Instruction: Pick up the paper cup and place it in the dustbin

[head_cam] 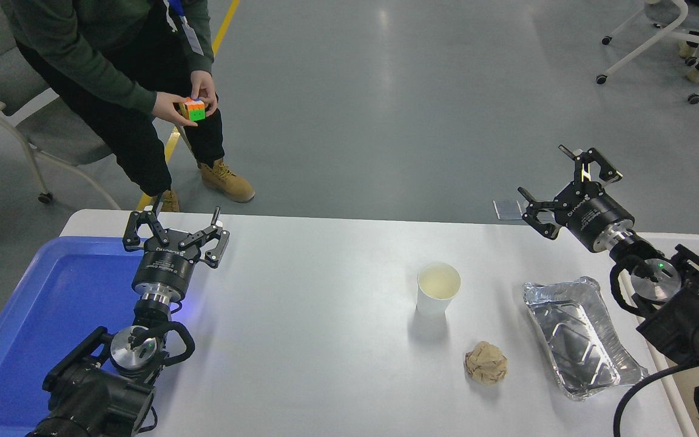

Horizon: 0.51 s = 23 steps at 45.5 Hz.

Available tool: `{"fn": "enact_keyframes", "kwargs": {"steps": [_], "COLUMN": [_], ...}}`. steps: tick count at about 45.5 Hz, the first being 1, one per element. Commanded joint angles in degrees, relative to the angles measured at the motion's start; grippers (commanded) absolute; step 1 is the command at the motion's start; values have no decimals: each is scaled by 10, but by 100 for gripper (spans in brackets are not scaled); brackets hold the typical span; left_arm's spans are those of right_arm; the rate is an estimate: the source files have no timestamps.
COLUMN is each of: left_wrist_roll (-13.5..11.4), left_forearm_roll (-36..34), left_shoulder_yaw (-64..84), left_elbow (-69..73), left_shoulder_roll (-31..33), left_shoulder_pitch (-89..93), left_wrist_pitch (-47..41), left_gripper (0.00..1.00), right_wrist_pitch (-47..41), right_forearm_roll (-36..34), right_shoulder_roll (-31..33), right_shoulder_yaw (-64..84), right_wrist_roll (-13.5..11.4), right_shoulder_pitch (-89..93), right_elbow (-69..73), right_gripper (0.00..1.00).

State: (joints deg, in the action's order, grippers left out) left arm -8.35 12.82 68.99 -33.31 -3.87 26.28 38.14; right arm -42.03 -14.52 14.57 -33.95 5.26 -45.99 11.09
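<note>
Upright paper cup (438, 287) stands well away from the spread, empty right end effector (559, 185); its thin wall should be squeezed gently (crushing risk).

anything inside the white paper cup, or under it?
The small white paper cup stands upright on the white table; its pale cream inside looks empty. The tabletop beneath its base is covered, so not visible.
</note>
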Motion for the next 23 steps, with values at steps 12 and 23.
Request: {"fn": "enact_keyframes", "kwargs": {"steps": [12, 23], "left_wrist_roll": [0, 0], "left_forearm_roll": [0, 0], "left_shoulder_yaw": [-1, -2], "left_elbow": [0, 0], "left_shoulder_roll": [-2, -2], "left_shoulder_pitch": [0, 0], "left_wrist_pitch": [0, 0], "left_gripper": [99, 99], "right_wrist_pitch": [-1, 1], "right_forearm_roll": [4, 44], "right_shoulder_roll": [0, 10], "right_shoulder_yaw": [1, 2], "right_wrist_roll": [0, -2], "right_shoulder_pitch": [-4, -34], "right_elbow": [5, 6], "right_gripper": [100, 100]}}
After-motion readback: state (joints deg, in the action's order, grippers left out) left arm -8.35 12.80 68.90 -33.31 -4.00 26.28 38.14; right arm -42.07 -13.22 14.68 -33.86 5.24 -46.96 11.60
